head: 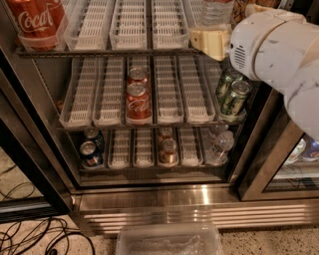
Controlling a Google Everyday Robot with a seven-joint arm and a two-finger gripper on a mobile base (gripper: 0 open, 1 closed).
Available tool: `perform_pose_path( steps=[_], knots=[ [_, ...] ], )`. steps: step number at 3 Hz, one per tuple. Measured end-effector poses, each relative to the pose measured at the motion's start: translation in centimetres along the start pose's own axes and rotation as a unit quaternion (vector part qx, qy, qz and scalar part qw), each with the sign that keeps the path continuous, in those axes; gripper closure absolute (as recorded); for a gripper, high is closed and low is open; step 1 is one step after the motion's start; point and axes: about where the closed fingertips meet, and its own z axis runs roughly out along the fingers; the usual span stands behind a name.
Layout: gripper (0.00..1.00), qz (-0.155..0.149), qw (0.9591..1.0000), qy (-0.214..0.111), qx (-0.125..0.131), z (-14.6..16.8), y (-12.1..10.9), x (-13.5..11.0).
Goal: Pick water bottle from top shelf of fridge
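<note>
The water bottle [215,11], clear and ribbed, stands at the right end of the top shelf [107,51] of the fridge [199,196]; only its lower part shows, cut off by the top edge of the view. My gripper [211,43], cream-coloured, sits just below and in front of the bottle's base at the shelf's front edge. The bulky white arm [269,45] reaches in from the right and hides the shelf's right end.
A large red Coca-Cola can [37,20] stands top left. Red cans [137,99] and green cans [232,94] stand on the middle shelf. The bottom shelf holds dark cans [92,149] and a small clear bottle [219,144]. A plastic tub [169,241] and cables [30,239] lie on the floor.
</note>
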Motion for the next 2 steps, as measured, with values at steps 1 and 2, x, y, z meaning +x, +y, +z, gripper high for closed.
perform_pose_path(
  steps=[1, 2],
  knots=[
    [0.28, -0.001, 0.9999, -0.016, 0.006, 0.0, -0.5, -0.2],
    [0.28, -0.005, 0.9993, -0.032, 0.018, -0.3, -1.6, -0.4]
  ],
)
